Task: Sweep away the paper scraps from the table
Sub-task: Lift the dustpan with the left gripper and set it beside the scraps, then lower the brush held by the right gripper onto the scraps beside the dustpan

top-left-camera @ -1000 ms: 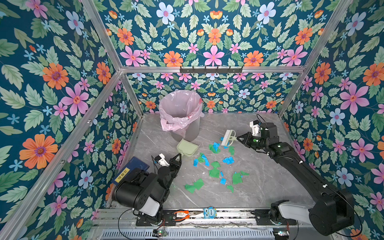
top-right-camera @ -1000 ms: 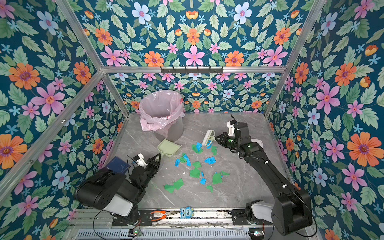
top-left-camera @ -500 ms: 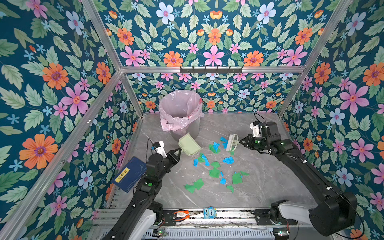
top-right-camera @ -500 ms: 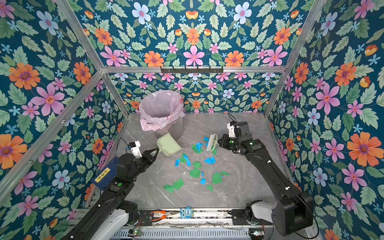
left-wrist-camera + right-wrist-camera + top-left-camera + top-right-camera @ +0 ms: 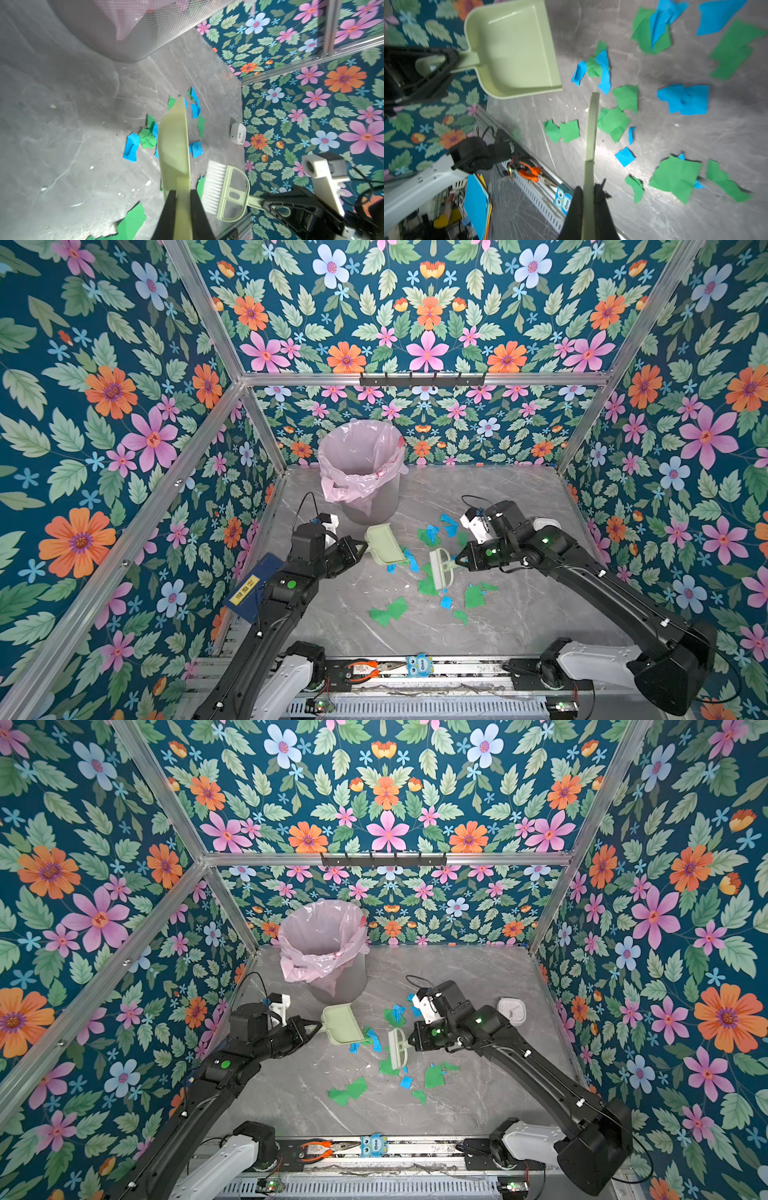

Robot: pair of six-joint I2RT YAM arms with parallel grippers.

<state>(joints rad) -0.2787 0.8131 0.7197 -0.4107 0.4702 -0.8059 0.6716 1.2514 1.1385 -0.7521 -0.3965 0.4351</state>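
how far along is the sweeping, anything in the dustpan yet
Done: both tools are picked up, the left claw shut on the dustpan handle, the right claw on the brush handle. In hand: dustpan and brush face each other across a few scraps. Left: nearly everything; the dustpan is empty in the right wrist view and the paper scraps lie on the table.

The table (image 5: 519, 626) bears paper scraps (image 5: 473, 596) and a bin (image 5: 365, 493).

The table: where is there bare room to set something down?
The table is bare at the back, right of the bin, and along the front edge, in front of the paper scraps. The middle is crowded: scraps lie around and between the dustpan and the brush.
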